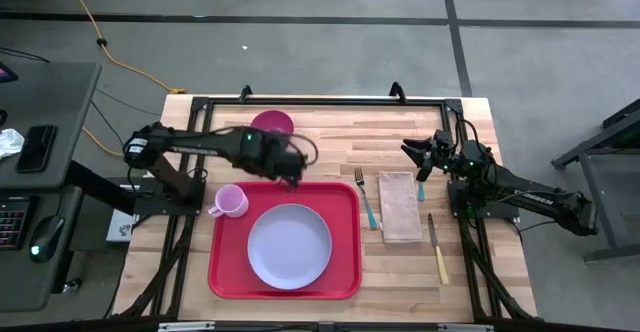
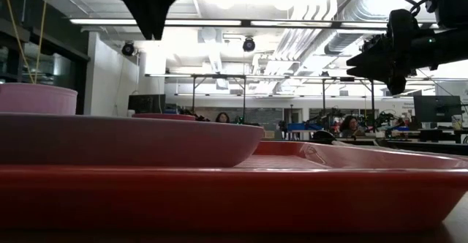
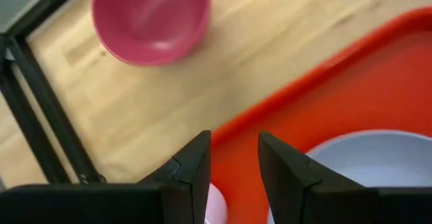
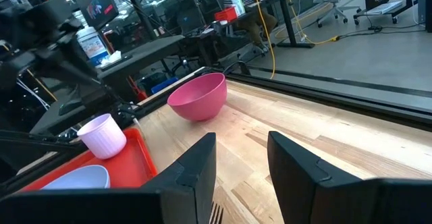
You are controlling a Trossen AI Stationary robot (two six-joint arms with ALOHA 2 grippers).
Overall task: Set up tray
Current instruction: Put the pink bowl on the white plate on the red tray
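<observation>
The red tray (image 1: 340, 272) lies flat in the table's middle. A round lavender plate (image 1: 289, 246) rests on it, and a pale pink cup (image 1: 231, 201) stands at its far left corner. My left gripper (image 1: 292, 177) hovers open above the tray's far rim (image 3: 283, 96), holding nothing. Its fingers show in the left wrist view (image 3: 233, 163) over the tray, with the plate (image 3: 378, 170) beside them. My right gripper (image 1: 415, 152) waits open in the air over the table's far right part (image 4: 241, 163).
A magenta bowl (image 1: 272, 123) stands on the bare wood beyond the tray. To the tray's right lie a teal-handled fork (image 1: 367, 200), a tan napkin (image 1: 400, 207) and a yellow-handled knife (image 1: 438, 249). A black frame (image 1: 320, 101) edges the table. People sit in the room behind.
</observation>
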